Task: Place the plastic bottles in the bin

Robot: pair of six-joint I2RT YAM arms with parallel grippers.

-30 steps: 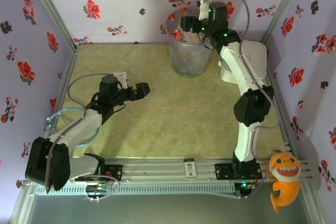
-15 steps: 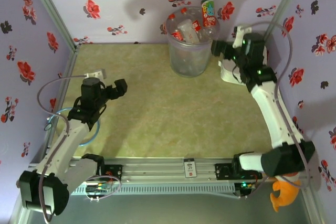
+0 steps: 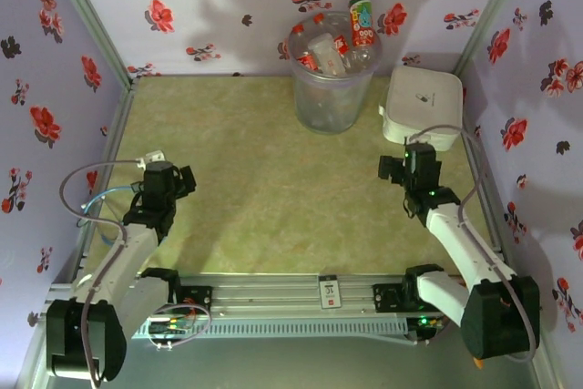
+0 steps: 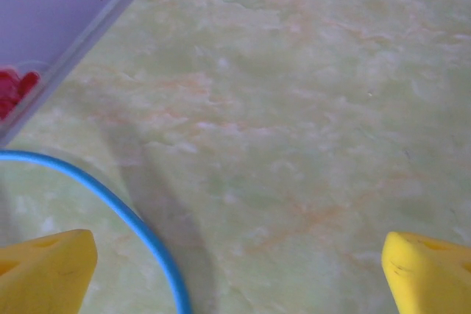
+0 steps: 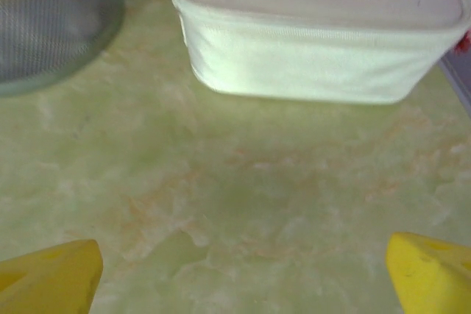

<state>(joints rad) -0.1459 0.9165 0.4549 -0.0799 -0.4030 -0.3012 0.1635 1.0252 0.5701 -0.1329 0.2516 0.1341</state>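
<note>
The bin [image 3: 326, 97], a translucent greyish bucket, stands at the back of the table with several plastic bottles [image 3: 330, 48] piled inside. One bottle with a blue-green label [image 3: 362, 23] sticks up above the rim. The bin's base [image 5: 51, 27] is at the upper left of the right wrist view. My left gripper [image 3: 173, 179] hangs low over the left side of the table, open, with yellow fingertips [image 4: 45, 270] wide apart over bare surface. My right gripper [image 3: 404, 165] sits just in front of the white box, open and holding nothing, fingertips [image 5: 430, 273] spread.
A white rounded-square lidded box [image 3: 421, 105] sits right of the bin, close ahead of the right gripper [image 5: 235, 288]. A blue cable [image 4: 110, 204] curves across the table under the left gripper [image 4: 235, 284]. Flowered walls enclose the table on three sides.
The right arm has left the bin's rim and dropped back toward the near right, in front of the white box. The left arm has drawn back toward the left wall.
</note>
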